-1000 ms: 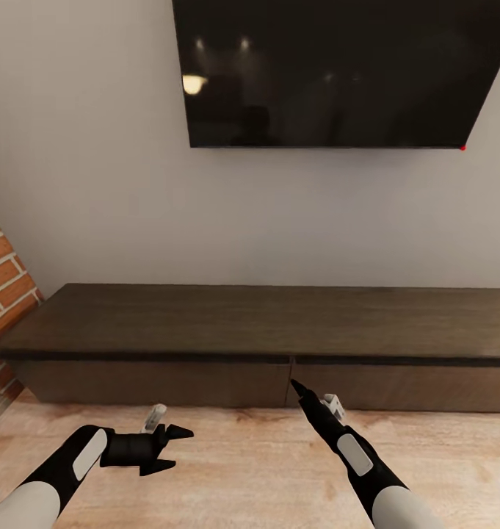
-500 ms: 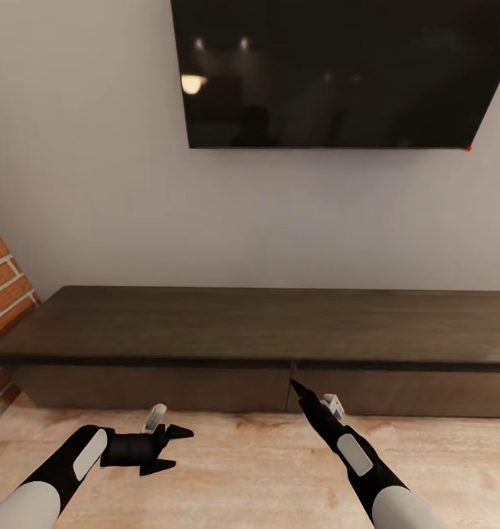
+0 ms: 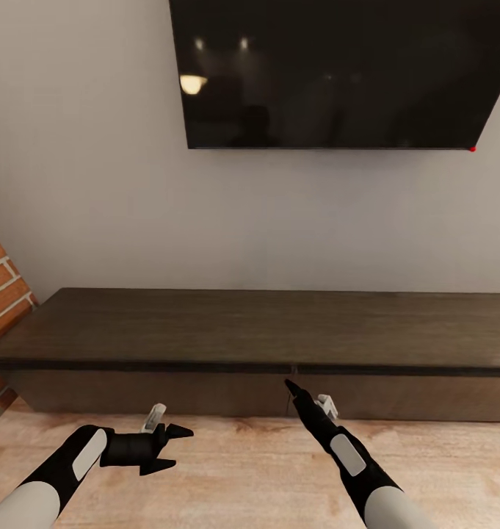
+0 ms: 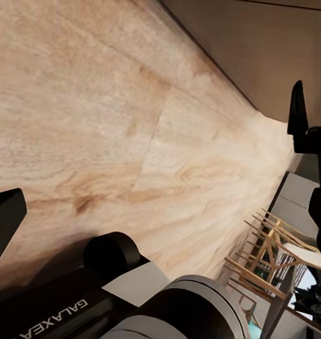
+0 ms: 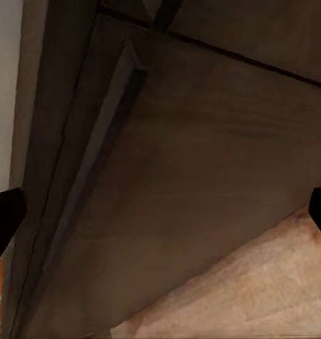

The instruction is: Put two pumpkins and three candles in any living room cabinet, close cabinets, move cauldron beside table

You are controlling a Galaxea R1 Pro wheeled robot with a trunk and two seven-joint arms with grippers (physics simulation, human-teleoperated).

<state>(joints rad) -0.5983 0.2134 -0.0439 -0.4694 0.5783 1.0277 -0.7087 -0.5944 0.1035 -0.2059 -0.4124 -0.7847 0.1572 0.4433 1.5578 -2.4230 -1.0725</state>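
- Since the cabinet (image 3: 264, 323) is stiff, heavy wood with flat drawer fronts and long bar handles, we think the handle under its top edge is the best place to hook a drawer; it stands against the wall, right ahead.
- Our right gripper (image 3: 292, 387) points at the seam between two drawers, close to it; in the right wrist view its fingertips sit wide apart, holding nothing.
- Our left gripper (image 3: 169, 446) hangs spread over the wooden floor (image 3: 242, 470), holding nothing.
- We cannot see inside the drawers; the TV (image 3: 338, 73) is cut off at the top.
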